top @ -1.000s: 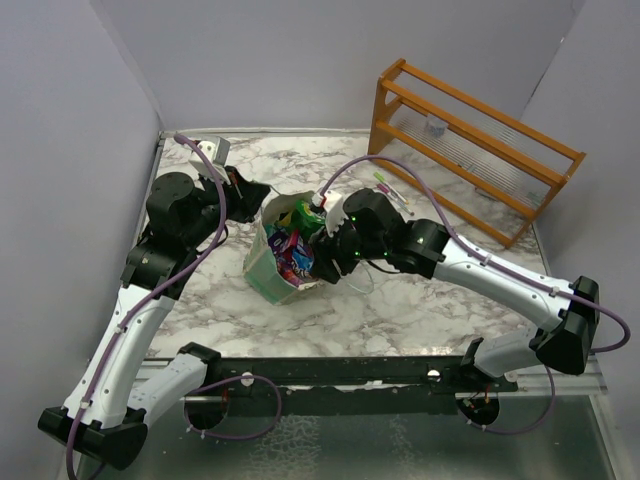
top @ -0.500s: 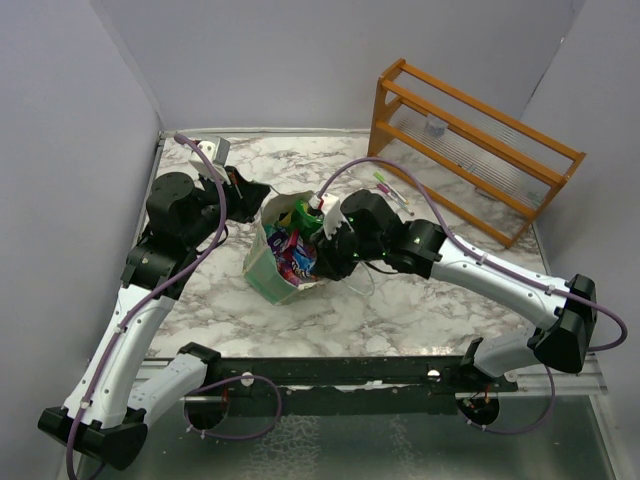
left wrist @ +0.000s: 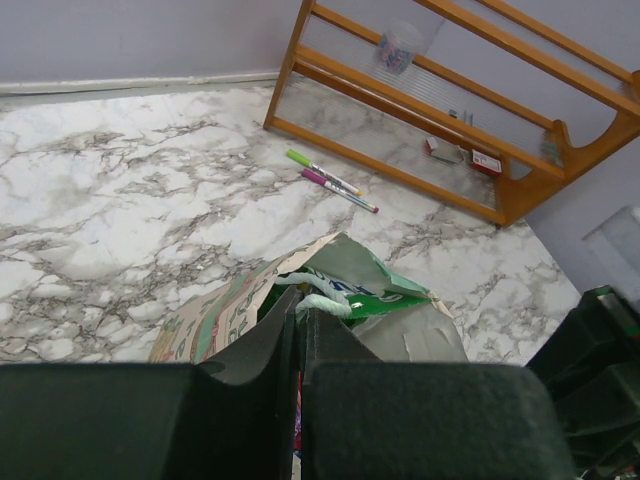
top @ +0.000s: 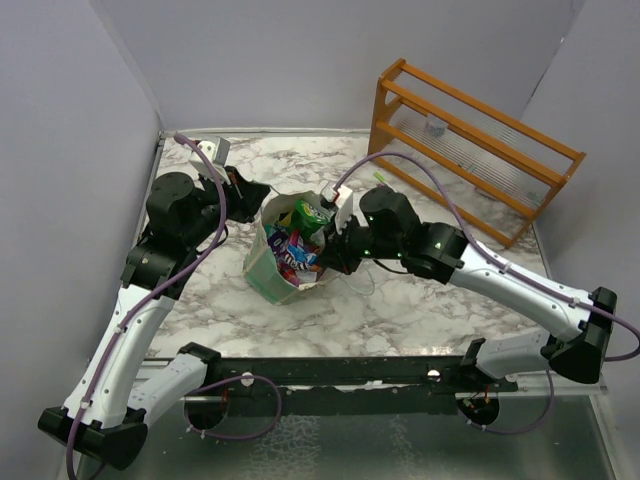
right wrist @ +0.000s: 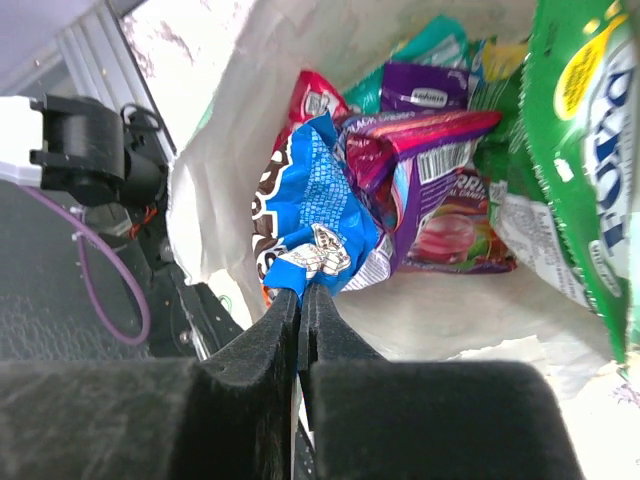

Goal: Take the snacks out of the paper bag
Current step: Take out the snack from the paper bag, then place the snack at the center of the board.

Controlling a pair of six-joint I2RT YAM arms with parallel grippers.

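Green packet (right wrist: pixel 575 200) — lettering not legible

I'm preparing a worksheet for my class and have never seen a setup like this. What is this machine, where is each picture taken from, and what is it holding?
Two robot arms are bolted to the near edge of a marble table. One picture looks down from above. The other two come from a camera on each wrist. The left hand is closed on the rim of a paper bag. The right hand, at the bag's mouth, is closed on a blue snack packet. Other snacks lie inside the bag. Two pens and a wooden rack sit farther back.
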